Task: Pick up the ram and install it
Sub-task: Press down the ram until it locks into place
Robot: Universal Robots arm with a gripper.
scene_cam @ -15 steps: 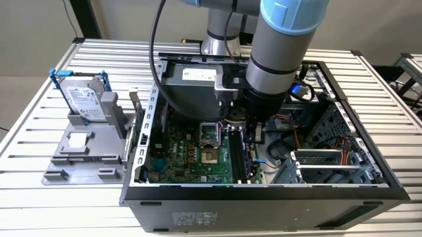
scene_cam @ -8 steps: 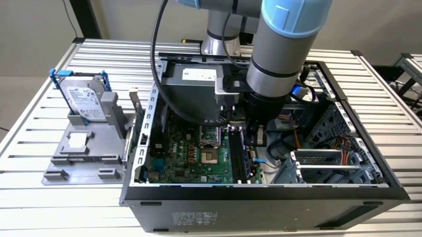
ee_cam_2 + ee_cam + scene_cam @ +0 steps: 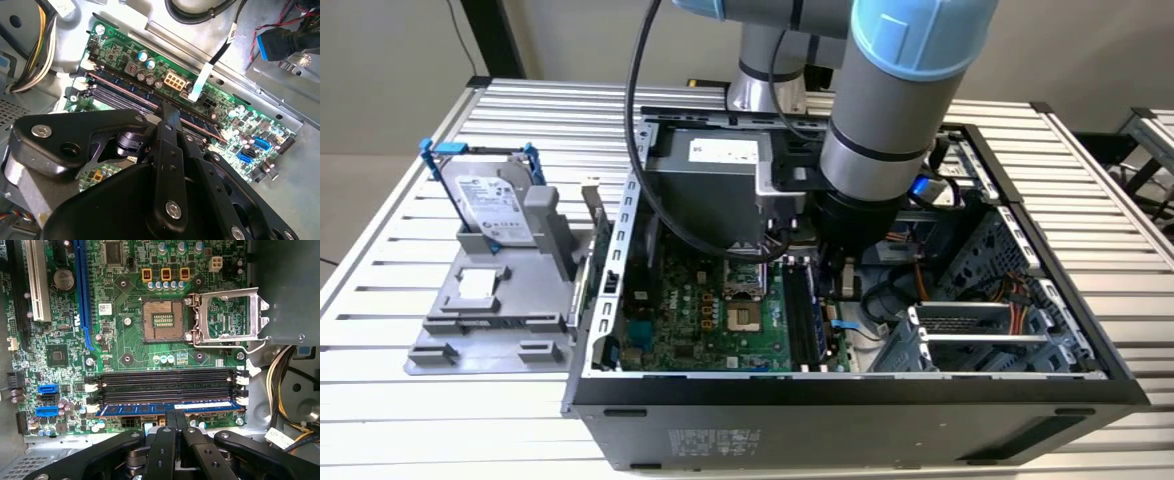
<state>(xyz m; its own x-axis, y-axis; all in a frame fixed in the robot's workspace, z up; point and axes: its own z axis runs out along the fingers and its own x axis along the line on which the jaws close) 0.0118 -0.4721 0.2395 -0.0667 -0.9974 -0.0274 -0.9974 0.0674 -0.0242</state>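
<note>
The gripper (image 3: 175, 415) hangs inside the open computer case (image 3: 1067, 390), its black fingers (image 3: 169, 437) drawn together into a narrow point that meets the upper edge of the ram (image 3: 165, 407) near the middle of the stick's length; whether they pinch the board or only press on it cannot be told. The ram is a long, thin, blue-tinted circuit strip with a pale label toward one end, lying along the memory slot nearest the fingertips, with the other black slots (image 3: 165, 382) ranged just beyond it, parallel and white-latched at each end. Farther off from the fingers on the green motherboard (image 3: 125, 330) sits the CPU socket (image 3: 162, 320) with its metal retention frame (image 3: 227, 315) swung open beside it. In the second wrist view the fingers (image 3: 170, 125) come down onto the same row of slots. In the exterior view, a hard drive (image 3: 494, 205) in a blue frame stands on a grey fixture (image 3: 487, 320) outside the case, well apart from the gripper
</note>
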